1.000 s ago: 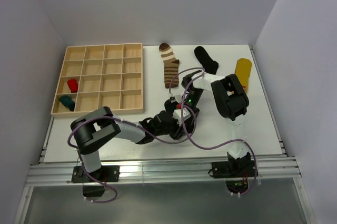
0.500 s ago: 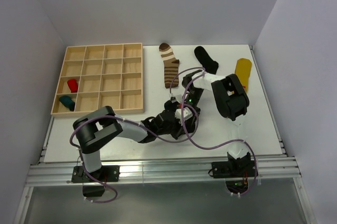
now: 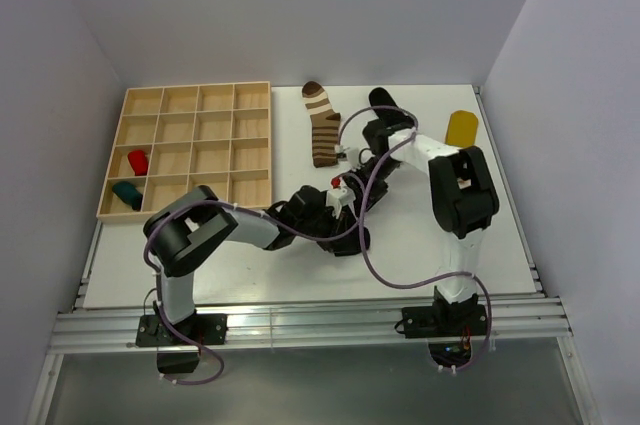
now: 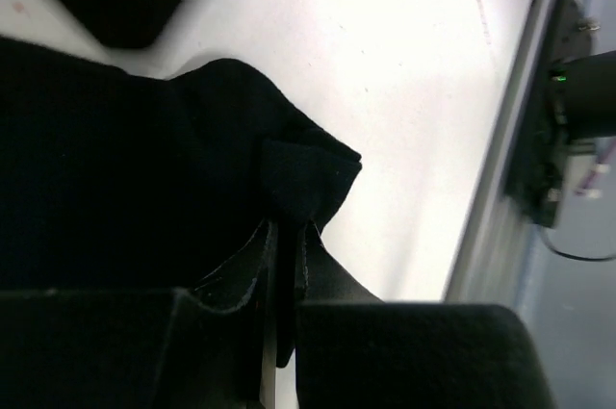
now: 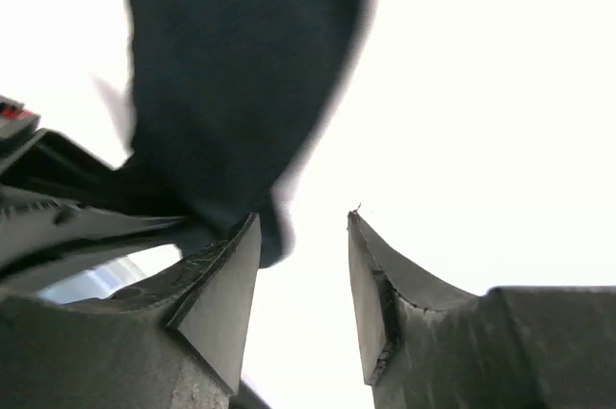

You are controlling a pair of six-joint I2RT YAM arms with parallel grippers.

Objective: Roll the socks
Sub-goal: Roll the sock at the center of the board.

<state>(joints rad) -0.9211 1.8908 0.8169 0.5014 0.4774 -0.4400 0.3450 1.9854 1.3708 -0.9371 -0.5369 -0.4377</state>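
Note:
My left gripper [image 4: 289, 231] is shut on a folded corner of a black sock [image 4: 144, 188], which fills the left of the left wrist view. From above, that gripper [image 3: 345, 228] and the sock [image 3: 348, 243] are at the table's middle. My right gripper [image 5: 303, 221] stands open with nothing between its fingers, and a blurred dark sock [image 5: 241, 72] lies just past its left finger. From above, it [image 3: 355, 160] hangs just beyond the left gripper. Further back lie a brown-and-cream striped sock [image 3: 322, 125], a plain black sock [image 3: 384, 99] partly behind the right arm, and a yellow sock [image 3: 462, 127].
A wooden compartment tray [image 3: 185, 95] sits at the back left, with a red roll [image 3: 138, 161] and a teal roll [image 3: 127, 194] in its left cells. Purple cables [image 3: 365, 245] loop over the table between the arms. White walls close in three sides.
My right gripper has opened and pulled back toward the far side, with its arm straightened. My left gripper has shut on the black sock.

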